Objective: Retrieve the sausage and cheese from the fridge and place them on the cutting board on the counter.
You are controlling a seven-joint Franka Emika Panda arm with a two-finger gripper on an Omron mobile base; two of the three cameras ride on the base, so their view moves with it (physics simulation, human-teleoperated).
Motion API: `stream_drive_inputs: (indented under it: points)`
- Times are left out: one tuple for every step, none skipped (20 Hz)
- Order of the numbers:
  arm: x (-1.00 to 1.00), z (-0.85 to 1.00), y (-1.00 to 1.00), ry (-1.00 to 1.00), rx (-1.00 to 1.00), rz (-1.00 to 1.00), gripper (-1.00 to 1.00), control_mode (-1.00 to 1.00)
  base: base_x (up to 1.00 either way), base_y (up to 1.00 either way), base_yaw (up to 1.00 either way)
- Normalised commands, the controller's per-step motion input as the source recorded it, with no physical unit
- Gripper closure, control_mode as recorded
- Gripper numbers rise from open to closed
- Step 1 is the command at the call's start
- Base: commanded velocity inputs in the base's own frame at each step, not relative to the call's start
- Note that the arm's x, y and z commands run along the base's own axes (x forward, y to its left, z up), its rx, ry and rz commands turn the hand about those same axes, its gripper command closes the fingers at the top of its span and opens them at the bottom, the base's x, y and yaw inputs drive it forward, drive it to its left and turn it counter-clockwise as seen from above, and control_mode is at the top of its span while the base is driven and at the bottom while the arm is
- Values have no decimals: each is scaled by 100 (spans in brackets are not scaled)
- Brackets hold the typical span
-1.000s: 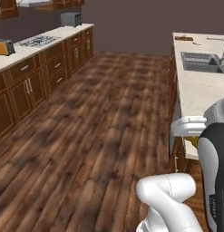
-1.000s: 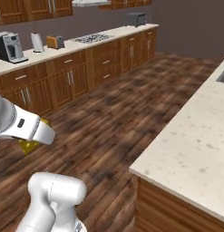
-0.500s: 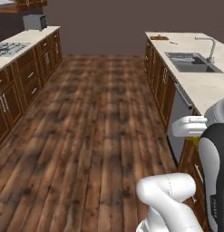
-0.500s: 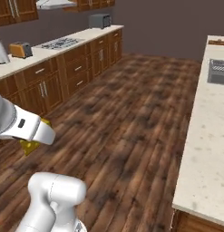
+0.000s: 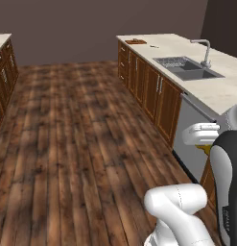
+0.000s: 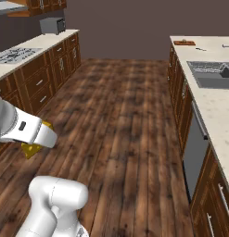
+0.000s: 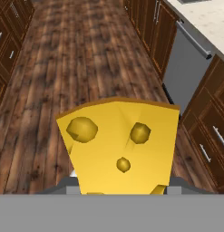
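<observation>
Cheese (image 7: 120,147), a bright yellow wedge with round holes, is held between the jaws of the end effector (image 7: 120,188), above the dark wooden plank floor (image 7: 77,68). Far ahead, a small reddish-brown wooden cutting board (image 5: 136,42) lies on the beige speckled worktop (image 5: 220,91).

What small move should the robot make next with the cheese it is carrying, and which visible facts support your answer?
Probably drive on along the counter toward its far end. The cheese sits clamped in the gripper, while the cutting board lies far ahead, beyond the sink, likely out of the arm's reach from here.
</observation>
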Motion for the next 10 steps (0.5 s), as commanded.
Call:
stream_drive_inputs:
  points:
    - [0,0,0,0,0,0,100,100,100,93,-42]
    - [0,0,0,0,0,0,100,100,100,92,-37]
    - [0,0,0,0,0,0,100,100,100,88,-32]
    - [0,0,0,0,0,0,100,100,100,84,-29]
    - [0,0,0,0,0,0,100,100,100,81,-25]
    - [0,0,0,0,0,0,100,100,100,72,-23]
    - [0,0,0,0,0,0,100,100,100,66,-21]
    - [0,0,0,0,0,0,100,100,100,60,-19]
    - [0,0,0,0,0,0,100,100,100,57,-18]
    - [0,0,0,0,0,0,100,100,100,51,-17]
